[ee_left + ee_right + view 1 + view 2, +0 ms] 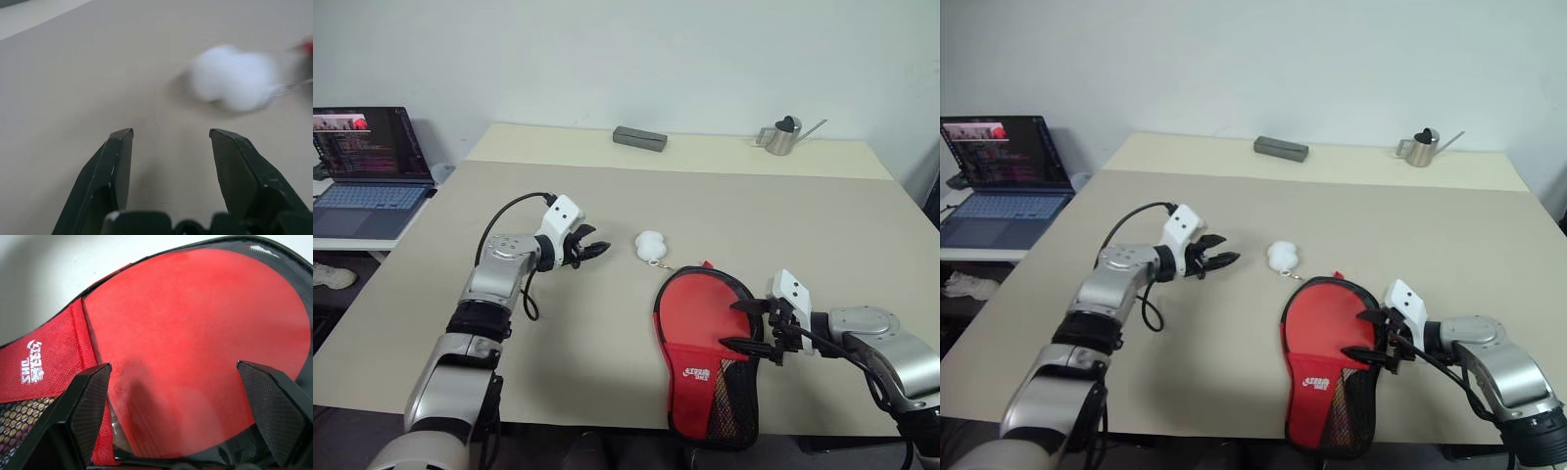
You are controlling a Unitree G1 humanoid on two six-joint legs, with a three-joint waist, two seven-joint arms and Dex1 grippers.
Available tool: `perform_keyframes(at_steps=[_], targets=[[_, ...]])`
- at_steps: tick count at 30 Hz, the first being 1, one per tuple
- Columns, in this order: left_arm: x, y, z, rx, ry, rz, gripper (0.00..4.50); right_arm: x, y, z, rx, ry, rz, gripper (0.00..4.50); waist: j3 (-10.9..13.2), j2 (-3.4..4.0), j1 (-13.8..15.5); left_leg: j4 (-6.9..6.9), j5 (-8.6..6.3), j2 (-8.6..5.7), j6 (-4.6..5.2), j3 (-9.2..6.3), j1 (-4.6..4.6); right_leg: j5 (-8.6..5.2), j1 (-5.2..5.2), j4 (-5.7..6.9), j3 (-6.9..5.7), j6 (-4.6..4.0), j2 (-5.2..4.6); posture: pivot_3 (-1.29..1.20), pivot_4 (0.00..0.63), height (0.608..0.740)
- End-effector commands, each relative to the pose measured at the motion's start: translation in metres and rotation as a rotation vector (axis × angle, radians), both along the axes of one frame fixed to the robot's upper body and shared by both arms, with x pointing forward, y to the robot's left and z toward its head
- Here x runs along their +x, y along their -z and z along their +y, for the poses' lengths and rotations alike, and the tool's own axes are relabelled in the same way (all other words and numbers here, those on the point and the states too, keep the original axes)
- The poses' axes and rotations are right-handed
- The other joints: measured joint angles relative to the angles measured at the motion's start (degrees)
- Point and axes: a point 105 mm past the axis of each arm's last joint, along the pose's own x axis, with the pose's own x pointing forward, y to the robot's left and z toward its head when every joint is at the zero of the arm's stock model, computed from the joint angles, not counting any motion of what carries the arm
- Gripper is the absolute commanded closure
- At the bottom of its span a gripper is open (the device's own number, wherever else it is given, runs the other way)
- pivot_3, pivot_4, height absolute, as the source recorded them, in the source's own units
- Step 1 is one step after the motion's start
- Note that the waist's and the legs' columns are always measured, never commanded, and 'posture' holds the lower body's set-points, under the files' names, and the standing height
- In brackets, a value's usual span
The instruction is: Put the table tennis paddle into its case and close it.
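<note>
Head views: you're hovering the left gripper (597,245), fingers apart and empty, near the white plush charm (650,245); right gripper (744,325) is spread wide beside the case (710,377). Right wrist view: the table tennis paddle (195,342) is lying inside the unzipped case. Left wrist view is showing the charm blurred, just ahead.

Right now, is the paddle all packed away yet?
Partly. The table tennis paddle already lies inside the case, red face showing, so that looks done. The left end effector, open, points toward the white charm; the right end effector hovers open at the case. Closing the case is left.
</note>
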Motion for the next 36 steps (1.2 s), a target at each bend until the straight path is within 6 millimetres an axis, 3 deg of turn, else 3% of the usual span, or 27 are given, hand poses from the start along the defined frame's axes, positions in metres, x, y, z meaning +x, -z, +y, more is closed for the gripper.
perform_keyframes(at_steps=[1, 9, 14, 19, 23, 26, 29, 36], targets=[[0.014, -0.007, -0.017, -0.009, -0.017, -0.048, 1.78, 0.002, -0.011, 0.003, 0.009, -0.021, -0.045, 0.00, 0.0, 0.00, 0.1, 0.00, 0.00, 0.00, 0.00, -0.01, -0.05, 0.00, -0.04, -0.01, -0.03, 0.00, 0.00, 0.00, 0.150, 0.740], [0.017, 0.009, -0.066, -0.032, 0.093, 0.010, 1.78, 0.001, -0.010, 0.002, 0.006, -0.015, -0.047, 0.00, 0.0, -0.01, 0.0, 0.01, 0.00, -0.02, -0.01, -0.01, -0.14, 0.00, -0.13, 0.01, -0.09, 0.00, 0.03, 0.00, 0.150, 0.740], [0.021, 0.008, -0.088, -0.042, 0.117, 0.008, 1.78, 0.000, -0.009, 0.001, 0.006, -0.007, -0.047, 0.00, 0.0, -0.01, 0.0, 0.02, 0.00, -0.04, -0.01, 0.01, -0.17, 0.00, -0.14, 0.01, -0.10, 0.00, 0.04, 0.00, 0.150, 0.740], [0.023, -0.002, -0.119, -0.139, 0.141, 0.008, 1.78, -0.001, -0.008, 0.003, 0.008, -0.005, -0.046, 0.00, 0.0, -0.01, 0.1, 0.04, 0.01, -0.07, -0.01, 0.01, -0.25, 0.00, -0.19, 0.01, -0.14, 0.00, 0.04, 0.00, 0.150, 0.740], [0.008, -0.014, -0.162, -0.272, 0.290, 0.040, 1.78, -0.001, -0.007, 0.004, 0.010, -0.005, -0.047, 0.00, 0.0, -0.01, 0.1, 0.05, 0.01, -0.09, -0.01, 0.05, -0.28, 0.00, -0.19, 0.01, -0.21, 0.00, 0.03, 0.00, 0.150, 0.740], [-0.005, -0.024, -0.181, -0.341, 0.410, 0.057, 1.78, -0.001, -0.008, 0.005, 0.011, -0.004, -0.048, 0.00, 0.0, 0.00, 0.0, 0.05, 0.01, -0.09, -0.02, 0.06, -0.28, 0.00, -0.19, 0.01, -0.22, 0.00, 0.04, 0.00, 0.150, 0.740], [-0.007, -0.029, -0.177, -0.345, 0.444, 0.044, 1.78, -0.001, -0.007, 0.005, 0.013, -0.002, -0.048, 0.00, 0.0, 0.02, -0.3, 0.04, 0.02, -0.07, -0.03, 0.05, -0.28, 0.00, -0.23, 0.05, -0.20, 0.00, 0.07, 0.00, 0.150, 0.740], [0.006, -0.045, -0.127, -0.285, 0.383, -0.063, 1.78, -0.002, -0.007, 0.006, 0.016, -0.003, -0.047, 0.00, 0.0, 0.04, -0.2, 0.04, 0.02, -0.05, -0.03, 0.01, -0.25, 0.01, -0.26, 0.10, -0.15, 0.00, 0.10, 0.00, 0.150, 0.740]])
